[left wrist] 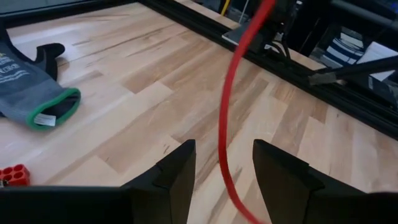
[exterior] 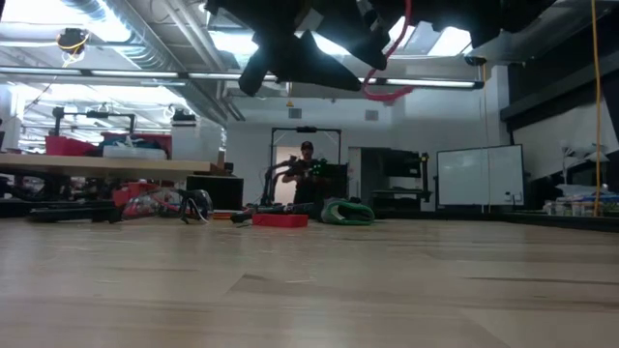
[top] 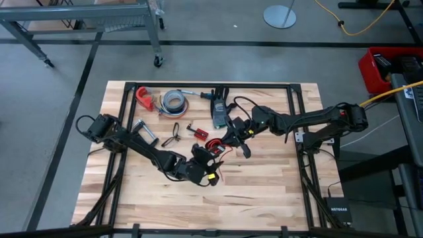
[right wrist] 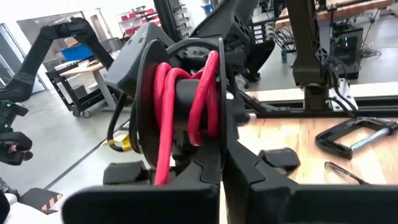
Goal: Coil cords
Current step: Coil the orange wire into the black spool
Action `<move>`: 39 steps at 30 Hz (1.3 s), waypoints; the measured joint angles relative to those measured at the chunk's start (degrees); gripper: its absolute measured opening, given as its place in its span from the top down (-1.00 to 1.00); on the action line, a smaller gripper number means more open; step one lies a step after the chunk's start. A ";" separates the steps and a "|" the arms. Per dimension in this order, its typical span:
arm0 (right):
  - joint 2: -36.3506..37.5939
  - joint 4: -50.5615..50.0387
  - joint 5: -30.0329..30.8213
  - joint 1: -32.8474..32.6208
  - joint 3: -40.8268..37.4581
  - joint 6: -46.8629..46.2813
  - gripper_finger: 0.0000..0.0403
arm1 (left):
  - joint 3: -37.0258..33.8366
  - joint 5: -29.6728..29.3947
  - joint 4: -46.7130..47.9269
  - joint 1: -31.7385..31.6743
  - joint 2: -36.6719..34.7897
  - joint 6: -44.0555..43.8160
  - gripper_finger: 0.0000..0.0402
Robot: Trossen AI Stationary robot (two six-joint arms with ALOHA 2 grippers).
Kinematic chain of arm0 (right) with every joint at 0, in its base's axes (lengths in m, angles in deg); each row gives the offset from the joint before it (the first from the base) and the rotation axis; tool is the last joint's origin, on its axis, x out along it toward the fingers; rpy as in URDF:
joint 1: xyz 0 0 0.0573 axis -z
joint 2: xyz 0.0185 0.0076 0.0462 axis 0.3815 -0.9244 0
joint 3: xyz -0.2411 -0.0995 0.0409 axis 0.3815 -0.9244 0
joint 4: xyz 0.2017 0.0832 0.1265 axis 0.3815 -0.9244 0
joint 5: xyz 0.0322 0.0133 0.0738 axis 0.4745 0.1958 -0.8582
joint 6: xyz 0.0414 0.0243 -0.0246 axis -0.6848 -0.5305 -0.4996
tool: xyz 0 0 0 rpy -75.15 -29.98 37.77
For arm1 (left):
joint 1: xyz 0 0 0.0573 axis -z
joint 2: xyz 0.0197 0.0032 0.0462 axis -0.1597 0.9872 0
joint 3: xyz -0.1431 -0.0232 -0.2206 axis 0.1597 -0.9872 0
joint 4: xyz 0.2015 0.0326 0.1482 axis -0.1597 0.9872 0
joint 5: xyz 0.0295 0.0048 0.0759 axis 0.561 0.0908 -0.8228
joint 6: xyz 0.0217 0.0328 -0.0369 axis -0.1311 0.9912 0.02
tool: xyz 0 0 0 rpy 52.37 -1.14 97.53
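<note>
**2 Arms Meet Over a Red Cord at Mid-Table**

Above the middle of the wooden table (top: 264,192), 2 dark arms converge. The left pincer (top: 210,173) hangs over the boards with its fingers (left wrist: 177,171) spread apart, gripping nothing — a red cord (left wrist: 233,112) runs down through the gap between them without being pinched. The right pincer (top: 239,135), reaching in from the right side, has its fingers (right wrist: 205,171) pressed shut right at the black holder (right wrist: 146,93), and whether they pinch the cord there cannot be told. Several loops of the red cord (right wrist: 186,99) are wound on the holder, which is lifted clear of the table. From table height, a red loop (exterior: 387,77) dangles below the dark arms.

Toward the table's far edge lie a red clamp (top: 143,96), a grey tape roll (top: 174,100) and a small red block (top: 197,132). A grey glove with a green cuff (left wrist: 31,93) rests on the boards, well apart from the left pincer.
</note>
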 joint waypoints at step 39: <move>0.59 -17.43 0.26 0.04 0.00 3.12 0.99 | 0.00 0.02 19.37 5.49 -0.86 -21.17 0.99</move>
